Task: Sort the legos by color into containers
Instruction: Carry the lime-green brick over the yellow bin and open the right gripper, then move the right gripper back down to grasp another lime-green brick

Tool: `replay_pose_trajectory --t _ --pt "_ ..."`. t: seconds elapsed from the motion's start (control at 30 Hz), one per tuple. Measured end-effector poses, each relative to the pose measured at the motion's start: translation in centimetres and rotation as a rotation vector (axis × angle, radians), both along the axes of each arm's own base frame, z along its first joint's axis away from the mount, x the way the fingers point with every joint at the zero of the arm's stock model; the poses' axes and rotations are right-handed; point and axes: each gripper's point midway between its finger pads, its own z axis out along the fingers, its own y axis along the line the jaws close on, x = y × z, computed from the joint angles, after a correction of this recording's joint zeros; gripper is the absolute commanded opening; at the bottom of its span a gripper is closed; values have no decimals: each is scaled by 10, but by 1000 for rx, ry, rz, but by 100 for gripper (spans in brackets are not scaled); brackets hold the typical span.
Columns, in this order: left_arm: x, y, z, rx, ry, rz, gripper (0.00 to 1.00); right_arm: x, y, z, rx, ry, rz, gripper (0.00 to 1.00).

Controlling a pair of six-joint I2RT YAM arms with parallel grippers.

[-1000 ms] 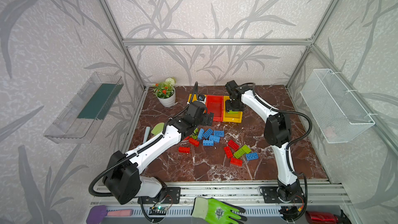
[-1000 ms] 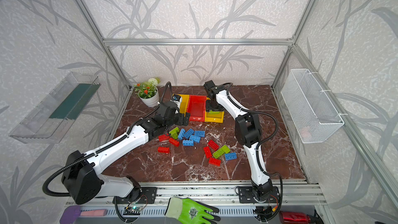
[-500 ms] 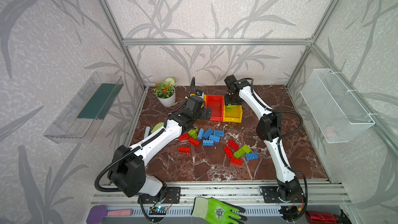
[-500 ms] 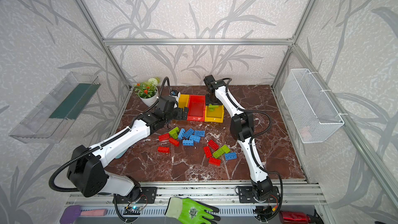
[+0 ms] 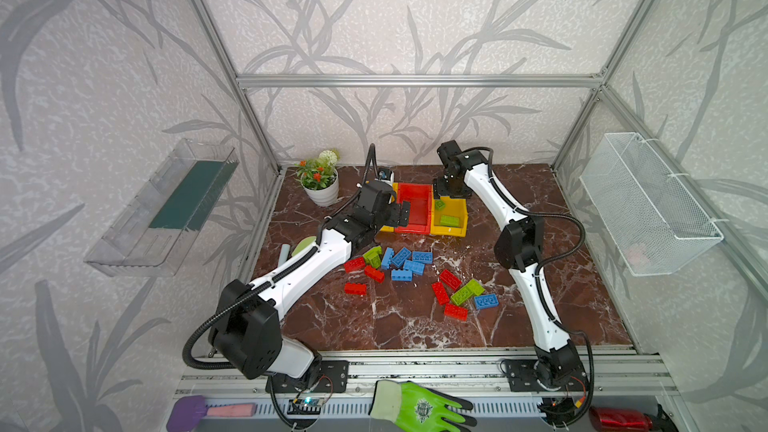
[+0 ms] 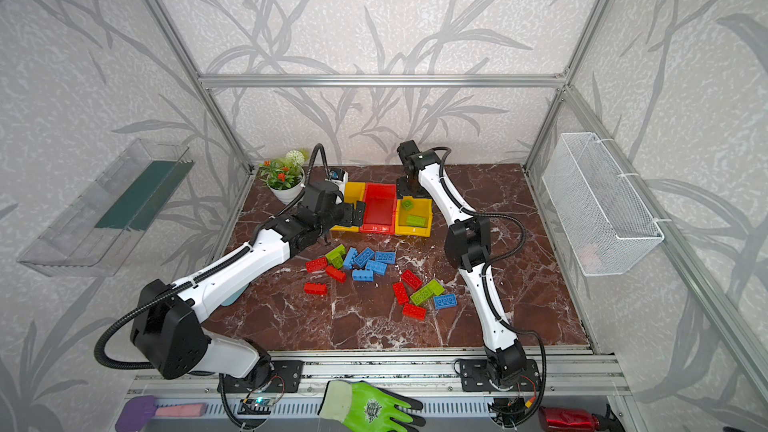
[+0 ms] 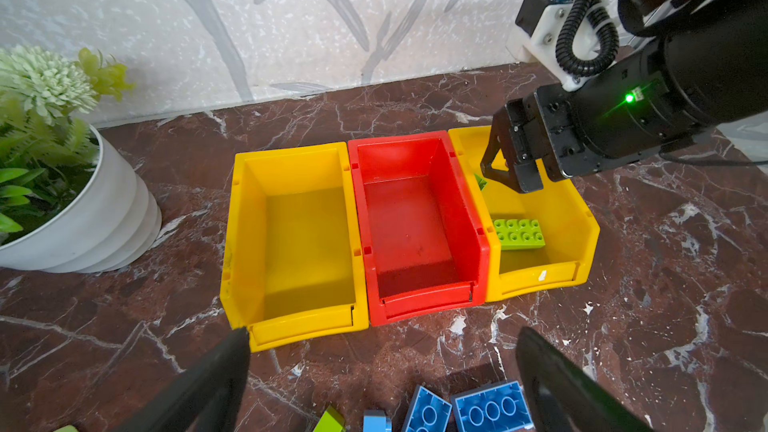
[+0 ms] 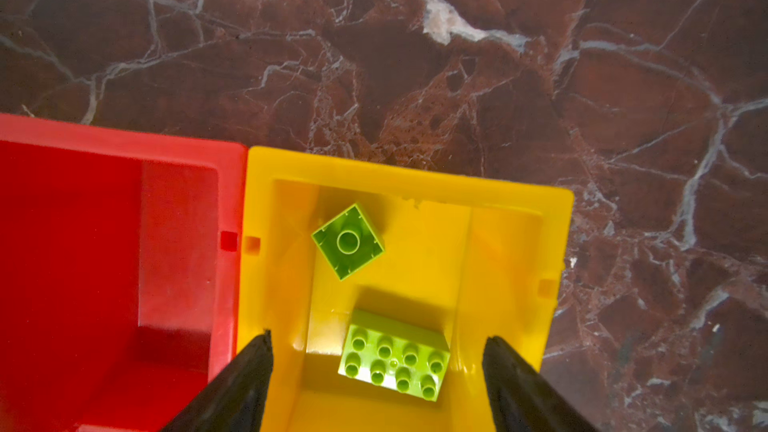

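I have two arms, and both of my grippers are up by the bins at the back of the brown stone table. My right gripper hangs over the right yellow bin and points down into it. Its two black fingers are wide apart and hold nothing. Under them, on the floor of that bin, lie two green bricks: a long green brick with its bumps up, and a little square green brick flipped over so its hollow side shows. They are close but do not touch. The red bin sits in the middle, pressed against that yellow one, and the left yellow bin is pressed against its other side. My left gripper is near the front of the bins and faces them. Its fingers are spread wide too, with nothing between them — one tip is close to the front corner of the left yellow bin. The other bricks lie on the table in front of the bins. There is a bunch of blue bricks with a green brick and some red bricks beside them. A second group lies nearer my right arm — more red bricks, a green pair and one blue brick. A white flower pot stands to the left of the bins.
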Motion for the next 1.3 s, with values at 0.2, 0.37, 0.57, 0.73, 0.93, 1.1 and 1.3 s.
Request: replay_pose_trajectory --t 0.2,0.37,0.57,0.73,0.93,1.1,1.3 --pt "-14 -7 -10 -42 32 -18 99 -55 -13 21 -10 58 38 80" --pt "-37 -19 -25 -60 71 -45 99 -125 -30 37 36 67 64 78" --pt "-69 -39 -24 -78 74 -88 99 -202 -54 12 72 132 50 77" --pt "-100 -62 -21 -78 62 -125 99 -257 -74 -32 67 235 20 75" --pt "-136 -71 -23 -59 56 -140 99 -292 -83 -71 66 315 5 71" --pt "-146 -60 -21 -58 37 -100 99 -296 -83 -80 72 318 7 69" --pt "-148 -45 -19 -56 14 -52 99 -293 -82 -80 73 304 15 67"
